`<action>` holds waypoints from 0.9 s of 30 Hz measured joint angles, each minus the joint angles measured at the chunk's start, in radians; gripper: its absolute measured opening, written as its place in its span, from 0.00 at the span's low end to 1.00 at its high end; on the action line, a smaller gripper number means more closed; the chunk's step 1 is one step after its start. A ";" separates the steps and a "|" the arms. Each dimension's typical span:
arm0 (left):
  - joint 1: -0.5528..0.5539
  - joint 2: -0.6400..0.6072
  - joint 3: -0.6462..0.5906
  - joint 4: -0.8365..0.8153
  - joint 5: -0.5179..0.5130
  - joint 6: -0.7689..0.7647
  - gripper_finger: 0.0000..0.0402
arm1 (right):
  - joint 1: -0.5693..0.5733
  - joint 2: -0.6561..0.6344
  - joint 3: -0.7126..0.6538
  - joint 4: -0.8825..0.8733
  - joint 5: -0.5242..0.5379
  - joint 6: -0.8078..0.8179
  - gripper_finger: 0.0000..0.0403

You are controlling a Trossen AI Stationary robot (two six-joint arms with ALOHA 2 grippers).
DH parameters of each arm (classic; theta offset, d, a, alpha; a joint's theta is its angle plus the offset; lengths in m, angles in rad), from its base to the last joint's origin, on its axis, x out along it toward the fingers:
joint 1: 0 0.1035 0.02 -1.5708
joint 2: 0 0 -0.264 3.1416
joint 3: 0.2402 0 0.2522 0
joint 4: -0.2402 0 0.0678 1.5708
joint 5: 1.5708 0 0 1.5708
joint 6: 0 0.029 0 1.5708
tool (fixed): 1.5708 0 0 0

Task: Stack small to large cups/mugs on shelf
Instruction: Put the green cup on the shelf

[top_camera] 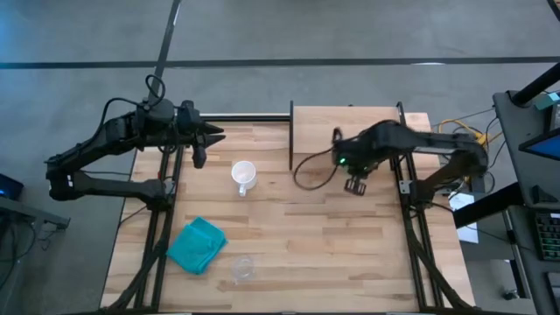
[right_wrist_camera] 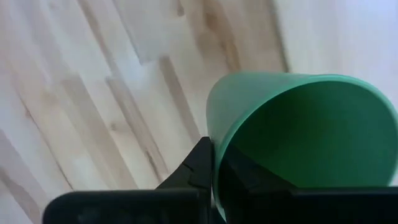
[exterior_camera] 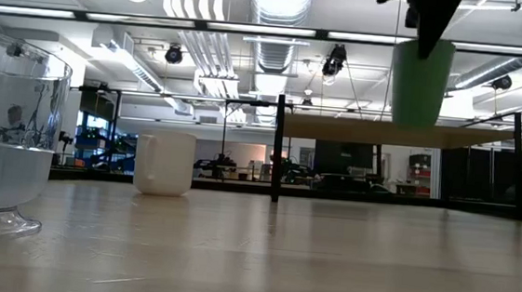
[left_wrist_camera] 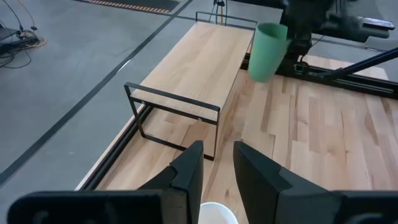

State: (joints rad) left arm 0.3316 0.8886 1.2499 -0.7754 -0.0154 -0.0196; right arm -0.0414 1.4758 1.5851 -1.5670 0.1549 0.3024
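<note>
Three vessels in play. Right gripper (right_wrist_camera: 211,171) pinched tight on the rim of the green cup (exterior_camera: 421,82), held up in the air at the upper right of the low view, just above the shelf (top_camera: 346,127) board level, near its front edge. White mug (top_camera: 243,176) sitting on the table (top_camera: 350,254) at centre-left of the high view, handle toward the bottom. Clear cup (top_camera: 242,268) lower down, just right of the teal cloth (top_camera: 196,245). Left gripper (left_wrist_camera: 216,167) parked at the table's upper-left edge, fingers slightly apart and holding nothing.
</note>
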 joint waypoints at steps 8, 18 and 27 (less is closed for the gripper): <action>0.000 0.006 0.004 0.010 0.000 -0.001 0.19 | -0.151 -0.109 -0.013 -0.003 0.019 0.102 0.02; 0.000 0.025 0.025 0.011 0.000 -0.003 0.19 | -0.400 -0.120 -0.016 -0.004 0.058 0.090 0.02; 0.000 0.027 0.025 0.011 0.000 -0.003 0.19 | -0.590 -0.145 -0.016 -0.004 0.017 0.030 0.02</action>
State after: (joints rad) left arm 0.3313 0.9157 1.2747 -0.7647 -0.0154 -0.0227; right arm -0.6309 1.3310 1.5688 -1.5711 0.1722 0.3321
